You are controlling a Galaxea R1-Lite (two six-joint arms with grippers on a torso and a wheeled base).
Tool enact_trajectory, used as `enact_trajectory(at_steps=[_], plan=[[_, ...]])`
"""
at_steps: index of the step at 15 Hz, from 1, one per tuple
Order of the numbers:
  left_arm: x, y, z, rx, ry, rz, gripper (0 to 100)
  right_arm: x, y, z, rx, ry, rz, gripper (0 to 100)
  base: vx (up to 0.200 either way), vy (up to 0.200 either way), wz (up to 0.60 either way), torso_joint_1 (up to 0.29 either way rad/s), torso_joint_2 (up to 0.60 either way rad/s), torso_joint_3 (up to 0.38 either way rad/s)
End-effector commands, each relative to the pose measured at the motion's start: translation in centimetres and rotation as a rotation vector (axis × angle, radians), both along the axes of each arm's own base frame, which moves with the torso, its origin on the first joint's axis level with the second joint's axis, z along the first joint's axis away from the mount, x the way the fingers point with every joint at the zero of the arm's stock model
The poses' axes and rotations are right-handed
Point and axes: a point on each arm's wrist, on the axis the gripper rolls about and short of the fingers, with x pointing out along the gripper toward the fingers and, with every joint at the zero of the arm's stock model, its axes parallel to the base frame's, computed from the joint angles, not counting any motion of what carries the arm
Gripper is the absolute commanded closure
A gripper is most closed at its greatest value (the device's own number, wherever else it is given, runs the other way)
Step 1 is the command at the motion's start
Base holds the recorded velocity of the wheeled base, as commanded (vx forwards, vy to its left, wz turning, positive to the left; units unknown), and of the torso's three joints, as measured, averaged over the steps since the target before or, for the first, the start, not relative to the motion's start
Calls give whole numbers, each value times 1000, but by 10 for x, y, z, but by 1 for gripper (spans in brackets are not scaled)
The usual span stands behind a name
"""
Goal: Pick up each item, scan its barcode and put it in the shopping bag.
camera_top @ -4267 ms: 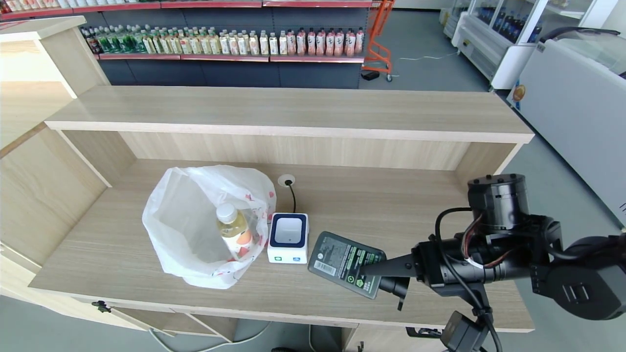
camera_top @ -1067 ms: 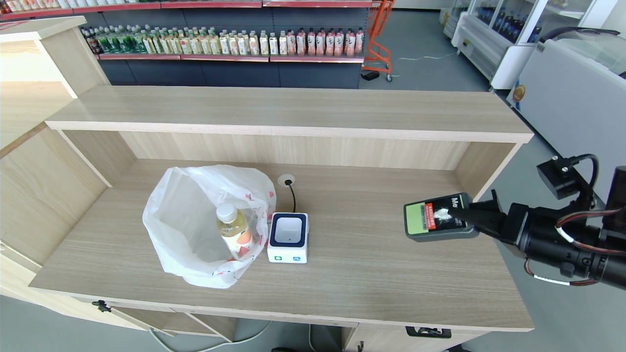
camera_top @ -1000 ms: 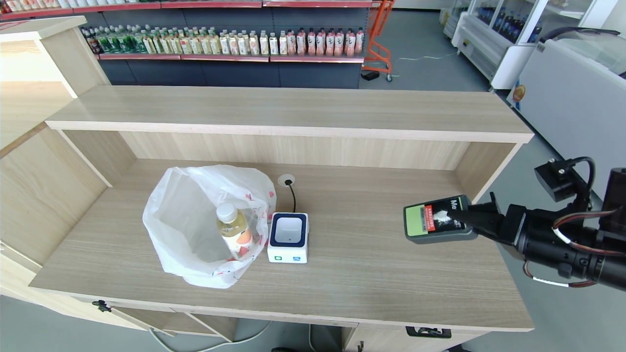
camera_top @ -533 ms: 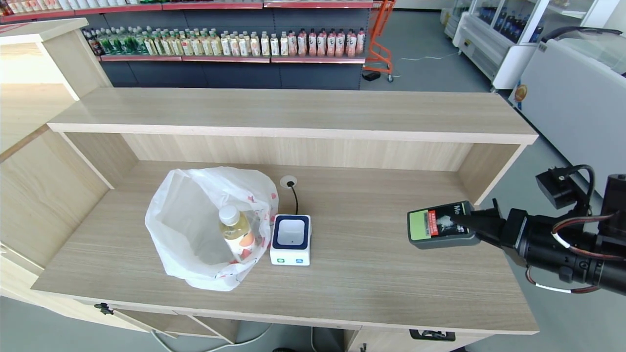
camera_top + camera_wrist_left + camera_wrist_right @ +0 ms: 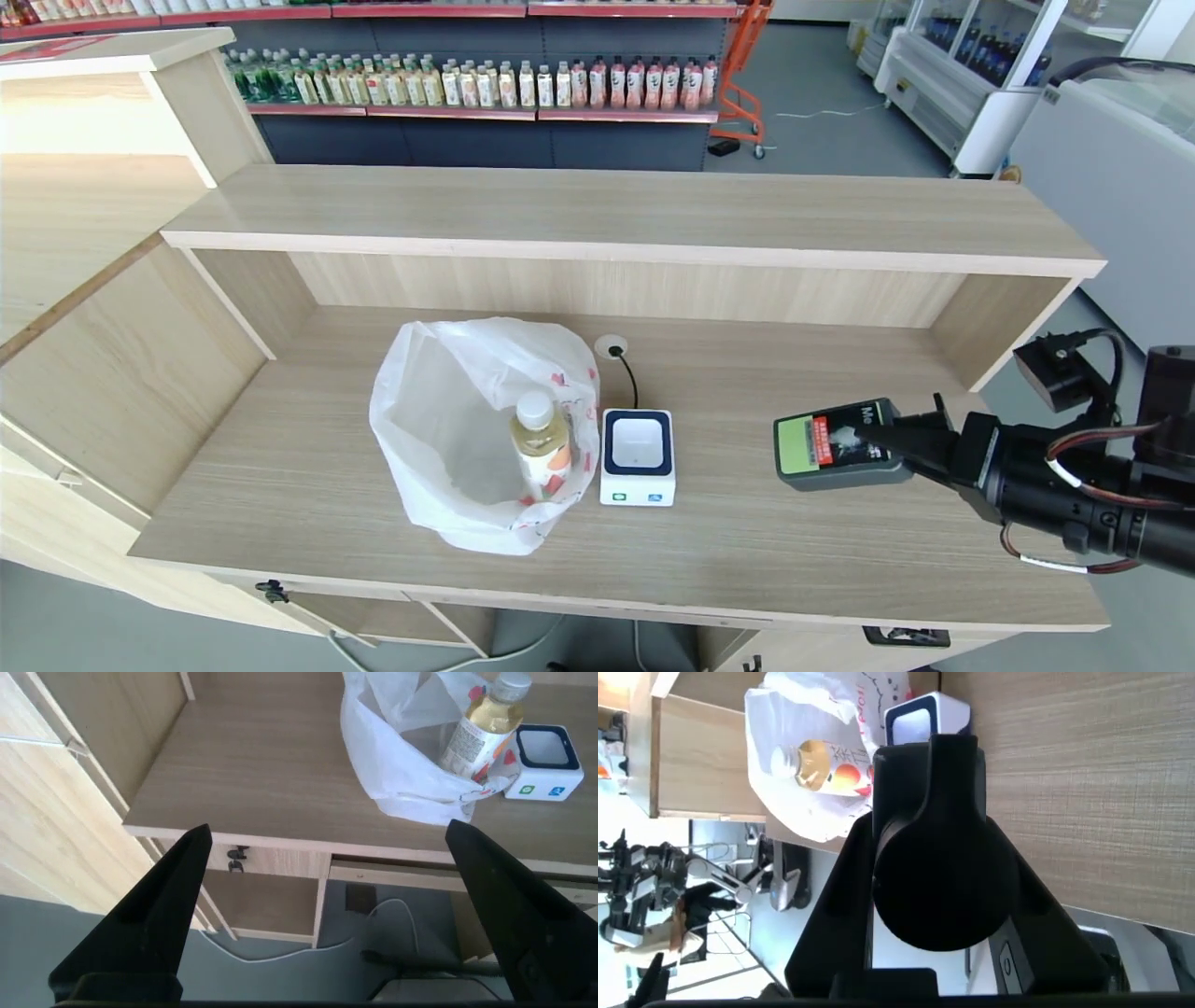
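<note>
Moved: pack (image 5: 803, 446), barcode-up just beside the scanner (image 5: 638, 455) a few seconds back, now swung out well to the right of it and flipped front face up. Closer to the scanner again over the last half second, though with the whole head view shifted as well, so down to a camera move too.
Right gripper (image 5: 873, 439): clamped on the pack's right end, holding it flat and above the counter (image 5: 747, 551), off to the scanner's right.
Left gripper (image 5: 327, 833): spread wide, holding nothing, out past the counter's front edge, beyond the bag from the scanner.
Bag (image 5: 448, 420): touching the scanner's left side, mouth gaping, bottle (image 5: 541, 453) upright inside against the scanner-side wall.
Step, by the look of it: barcode side probably turned down now, ready for a pass over the scanner window.
Risk: pinched at one end only, so likely to droop or twist free on a quick swing. Too low a pass, and a knock to the scanner or a tug on its cable (image 5: 627, 373). Too flat an entry into the bag, and a folded rim or a toppled bottle.
Room: open run of counter between pack and scanner; back wall (image 5: 607, 285) behind the scanner, side wall (image 5: 1018, 322) far right of it, close to the arm; front edge unguarded.
</note>
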Motion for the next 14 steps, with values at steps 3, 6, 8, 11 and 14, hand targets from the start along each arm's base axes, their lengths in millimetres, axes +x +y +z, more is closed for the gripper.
enact_trajectory(at_steps=[3, 6, 8, 11, 14], plan=[[0, 0, 0, 3, 0, 0, 0, 8, 2, -6, -7, 24, 0, 100, 0, 200, 0, -4, 1, 6], [0, 0, 0, 1, 0, 0, 0, 23, 4, -11, -21, 39, -17, 100, 0, 0, 0, 0, 0, 0], [0, 0, 0, 1, 0, 0, 0, 36, 6, -13, -41, 34, -17, 100, 0, 0, 0, 0, 0, 0], [0, 0, 0, 1, 0, 0, 0, 57, 11, -25, -113, 31, -18, 100, 0, 0, 0, 0, 0, 0], [0, 0, 0, 1, 0, 0, 0, 72, 20, -34, -119, 51, 5, 100, 0, 0, 0, 0, 0, 0]])
